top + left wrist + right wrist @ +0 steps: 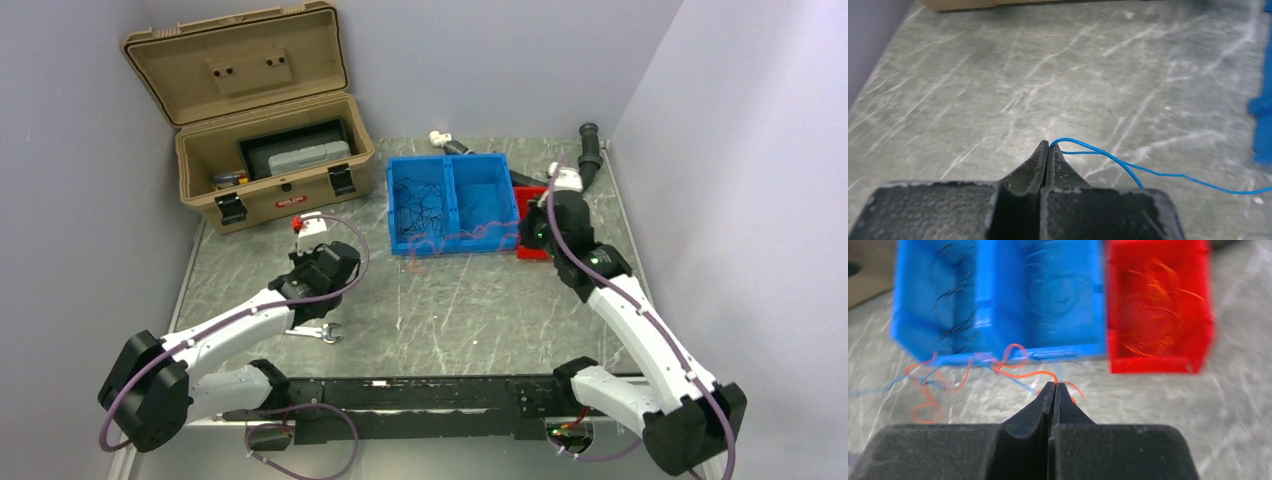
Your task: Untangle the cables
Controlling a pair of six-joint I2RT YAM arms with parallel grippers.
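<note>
A loose tangle of orange and blue cables [933,382] hangs in the air between my grippers, by the front of the blue two-compartment bin [1048,351]. In the top view the tangle [455,238] runs along the bin's front wall [450,250]. Black cables [420,205] lie in the bin's left compartment. Orange cables [1153,315] lie in the red bin [1158,365]. My right gripper [1054,385] is shut on an orange cable [1023,375] just in front of the blue bin. My left gripper [1048,145] is shut on a thin blue cable [1148,172] that trails right toward the bin.
An open tan toolbox [270,170] stands at the back left. A small wrench [318,333] lies beside my left arm. A black hose [590,150] and a white-and-black fitting [445,142] lie behind the bins. Grey walls close in on both sides.
</note>
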